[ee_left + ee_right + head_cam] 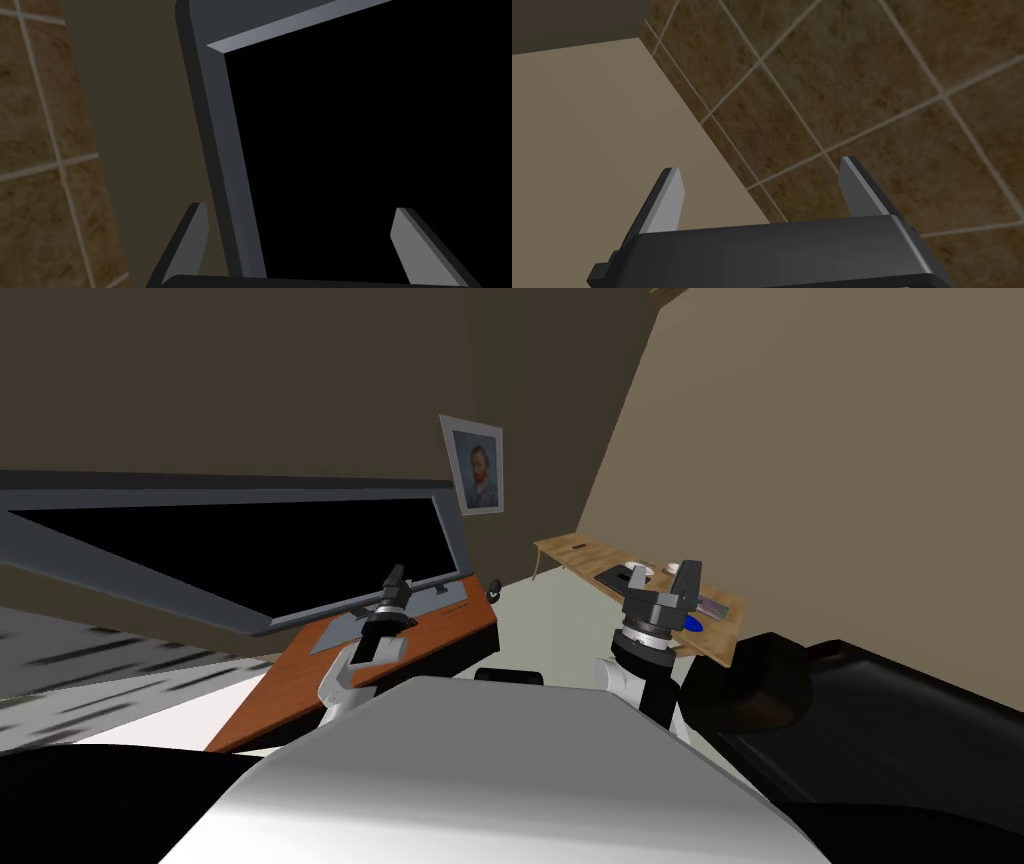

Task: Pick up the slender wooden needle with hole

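needle position: too small to make out; judged to lie among the small items (712,608) on the light wooden desk (575,550) beyond the right pincer (662,576). right pincer: fingers spread, empty. left pincer (396,584): fingers spread, empty, over the reddish desk (290,698). hazard: the light desk is well apart from both pincers, so a reach from here may fall short. a thin needle lying flat may slip between blade fingers, or a neighbouring item may be grasped instead.

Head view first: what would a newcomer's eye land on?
A big black area in a dark grey frame spans the left. A framed portrait hangs just right of it. Further right, a light wooden table stands behind the open right gripper.
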Motion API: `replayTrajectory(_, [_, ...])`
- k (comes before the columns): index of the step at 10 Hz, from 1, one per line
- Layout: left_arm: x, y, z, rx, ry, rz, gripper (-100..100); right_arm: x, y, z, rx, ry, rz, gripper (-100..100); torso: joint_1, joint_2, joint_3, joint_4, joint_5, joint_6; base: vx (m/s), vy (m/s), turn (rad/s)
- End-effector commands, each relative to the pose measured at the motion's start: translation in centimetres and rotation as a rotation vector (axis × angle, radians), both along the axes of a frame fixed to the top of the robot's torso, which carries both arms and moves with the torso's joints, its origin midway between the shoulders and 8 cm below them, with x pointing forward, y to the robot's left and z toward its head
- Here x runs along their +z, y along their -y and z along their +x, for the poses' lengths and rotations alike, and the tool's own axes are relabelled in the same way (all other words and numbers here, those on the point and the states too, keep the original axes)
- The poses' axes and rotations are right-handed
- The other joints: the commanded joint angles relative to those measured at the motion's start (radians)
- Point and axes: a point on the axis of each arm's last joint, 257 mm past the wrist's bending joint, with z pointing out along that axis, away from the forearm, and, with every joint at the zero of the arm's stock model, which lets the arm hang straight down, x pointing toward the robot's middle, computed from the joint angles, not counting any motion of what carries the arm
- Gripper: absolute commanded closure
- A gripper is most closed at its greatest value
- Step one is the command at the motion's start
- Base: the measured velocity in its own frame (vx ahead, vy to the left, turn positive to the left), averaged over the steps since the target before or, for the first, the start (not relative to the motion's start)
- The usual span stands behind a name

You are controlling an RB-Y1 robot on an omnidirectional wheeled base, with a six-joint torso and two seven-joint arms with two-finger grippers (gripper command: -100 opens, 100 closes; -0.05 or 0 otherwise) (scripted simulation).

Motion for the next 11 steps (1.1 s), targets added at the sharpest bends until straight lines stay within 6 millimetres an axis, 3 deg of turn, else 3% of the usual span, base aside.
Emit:
replayTrajectory(1, [-1.4, -2.7, 0.4, 0.04, -0.042, -0.036, -100, 0.0, 0.0, 0.0, 0.0, 0.0, 0.0, 0, 0.0, 0.0, 0.0, 0.0, 0.0, 0.0, -0.027, 0.008, -0.283])
replayTrajectory(2, [-2.5, -3.1, 0.4, 0.048, -0.062, -0.044, -100, 0.0, 0.0, 0.0, 0.0, 0.0, 0.0, 0, 0.0, 0.0, 0.0, 0.0, 0.0, 0.001, -0.033, 0.016, -0.18])
replayTrajectory(3, [-3.4, -5.5, 0.5, 0.085, -0.09, -0.081, -100, 0.0, 0.0, 0.0, 0.0, 0.0, 0.0, 0, 0.0, 0.0, 0.0, 0.0, 0.0, 0.0, -0.044, 0.025, -0.326])
replayTrajectory(4, [-4.4, -5.9, 0.4, 0.095, -0.111, -0.09, -100, 0.0, 0.0, 0.0, 0.0, 0.0, 0.0, 0, 0.0, 0.0, 0.0, 0.0, 0.0, 0.001, -0.039, 0.033, -0.147])
replayTrajectory(5, [-5.0, -8.1, 0.4, 0.131, -0.135, -0.129, -100, 0.0, 0.0, 0.0, 0.0, 0.0, 0.0, 0, 0.001, 0.0, 0.0, 0.0, 0.0, 0.0, -0.048, 0.022, -0.301])
replayTrajectory(6, [-6.4, -8.6, 0.2, 0.144, -0.16, -0.14, -100, 0.0, 0.0, 0.0, 0.0, 0.0, 0.0, 0, 0.0, 0.001, 0.0, 0.0, 0.0, 0.001, -0.042, 0.023, -0.142])
replayTrajectory(7, [-7.1, -10.8, 0.1, 0.181, -0.181, -0.183, -100, 0.0, 0.0, 0.0, 0.0, 0.0, 0.0, 0, 0.0, 0.0, 0.0, 0.0, 0.0, 0.0, -0.046, 0.024, -0.274])
replayTrajectory(8, [-9.0, -11.5, -0.2, 0.199, -0.217, -0.199, -100, 0.0, 0.0, 0.0, 0.0, 0.0, 0.0, 0, 0.001, 0.0, 0.0, 0.0, 0.0, 0.001, -0.036, 0.026, -0.16])
replayTrajectory(9, [-10.0, -13.7, -0.6, 0.239, -0.239, -0.247, -100, 0.0, 0.0, 0.0, 0.0, 0.0, 0.0, 0, 0.001, 0.0, 0.0, 0.0, 0.0, 0.0, -0.031, 0.02, -0.296])
replayTrajectory(10, [-11.1, -14.1, -0.9, 0.251, -0.263, -0.258, -100, 0.0, 0.0, 0.0, 0.0, 0.0, 0.0, 0, 0.0, 0.0, 0.0, 0.0, 0.0, 0.001, -0.025, 0.022, -0.161])
replayTrajectory(11, [-11.8, -16.0, -1.2, 0.287, -0.276, -0.305, -100, 0.0, 0.0, 0.0, 0.0, 0.0, 0.0, 0, 0.0, -0.001, 0.0, 0.0, 0.0, 0.0, -0.029, 0.018, -0.302])
